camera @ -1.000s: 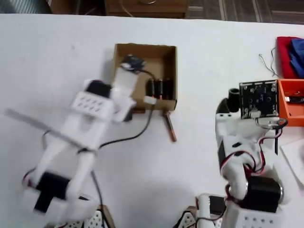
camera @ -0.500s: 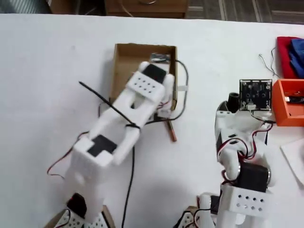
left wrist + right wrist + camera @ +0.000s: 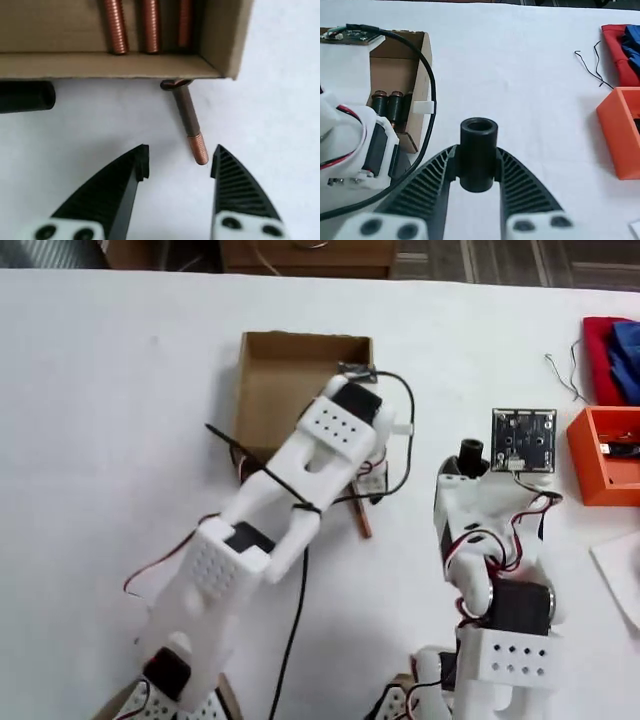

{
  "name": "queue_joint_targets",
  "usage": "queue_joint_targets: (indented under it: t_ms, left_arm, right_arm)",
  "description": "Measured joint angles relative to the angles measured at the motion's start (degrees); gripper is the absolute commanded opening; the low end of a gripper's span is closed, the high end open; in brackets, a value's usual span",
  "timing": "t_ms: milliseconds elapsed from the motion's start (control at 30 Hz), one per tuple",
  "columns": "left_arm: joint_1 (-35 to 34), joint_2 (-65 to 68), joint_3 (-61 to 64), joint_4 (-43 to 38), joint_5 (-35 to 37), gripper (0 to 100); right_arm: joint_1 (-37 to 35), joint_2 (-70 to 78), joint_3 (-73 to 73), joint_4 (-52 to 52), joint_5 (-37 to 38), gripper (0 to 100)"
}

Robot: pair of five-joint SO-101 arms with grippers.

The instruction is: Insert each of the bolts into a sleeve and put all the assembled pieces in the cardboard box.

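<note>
Your left pincer (image 3: 180, 156) gapes over copper-coloured threaded metal bolt (image 3: 190, 120) | stiff, light, likely rolls (take it mid-shank) | right pincer (image 3: 477, 167) clamps 1 black cylindrical sleeve (image 3: 478, 145)

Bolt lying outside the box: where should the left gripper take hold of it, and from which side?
Grip the bolt on its smooth shank, about mid-length, coming straight down with the open left gripper straddling it crosswise. It lies flat, head against the cardboard box wall, so that end looks too cramped, and the threaded tip should stay free for the sleeve.
</note>
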Motion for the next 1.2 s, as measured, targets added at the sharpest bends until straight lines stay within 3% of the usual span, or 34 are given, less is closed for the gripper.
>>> queue_joint_targets:
  t_ms: [233, 400, 633, 967, 1200]
  left_arm:
    - [0.09, 0.09, -0.97, -3.43, 0.00, 3]
    - [0.09, 0.26, 2.90, -4.13, 0.53, 11]
    - [0.09, 0.26, 4.22, -5.01, 9.58, 32]
    - [0.09, 0.26, 10.73, -13.01, 21.54, 33]
    - [-0.09, 0.26, 12.48, -14.59, 22.51, 33]
  right_arm:
    - [-0.44, 0.00, 0.00, 0.00, 0.00, 2.2]
    - [-0.44, 0.00, 0.00, 0.00, 0.00, 2.2]
    - [-0.44, 0.00, 0.00, 0.00, 0.00, 2.2]
    - [-0.44, 0.00, 0.00, 0.00, 0.00, 2.2]
    - [-0.44, 0.00, 0.00, 0.00, 0.00, 2.2]
